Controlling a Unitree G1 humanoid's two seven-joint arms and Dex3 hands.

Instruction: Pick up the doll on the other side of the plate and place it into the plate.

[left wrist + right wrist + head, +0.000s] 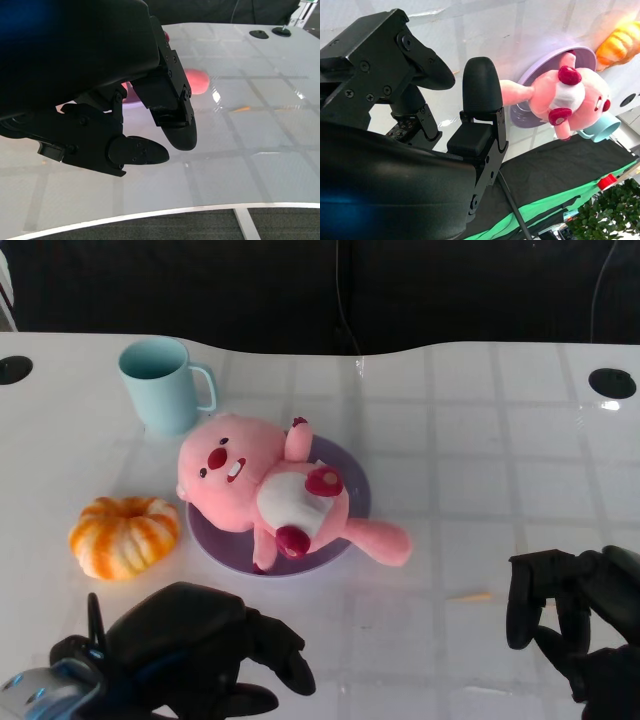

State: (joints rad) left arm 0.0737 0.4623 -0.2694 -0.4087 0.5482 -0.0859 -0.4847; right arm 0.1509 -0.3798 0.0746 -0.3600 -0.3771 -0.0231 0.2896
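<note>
A pink plush doll (262,485) with a white belly lies on its back across the purple plate (352,475), its tail (385,540) hanging over the plate's right rim onto the table. The right wrist view shows the same doll (570,92) on the plate (540,70). My left hand (200,650) sits low at the near left, empty, with fingers apart, well short of the plate. My right hand (570,615) is at the near right, also empty but with fingers closed. In the left wrist view only the doll's tail (195,80) shows past my left hand's fingers (175,117).
A light blue mug (165,383) stands behind the plate at the left. An orange and white pumpkin-shaped toy (125,533) lies left of the plate. A small tan sliver (468,595) lies on the white table (500,440) near my right hand. Two black holes (612,382) mark the far corners.
</note>
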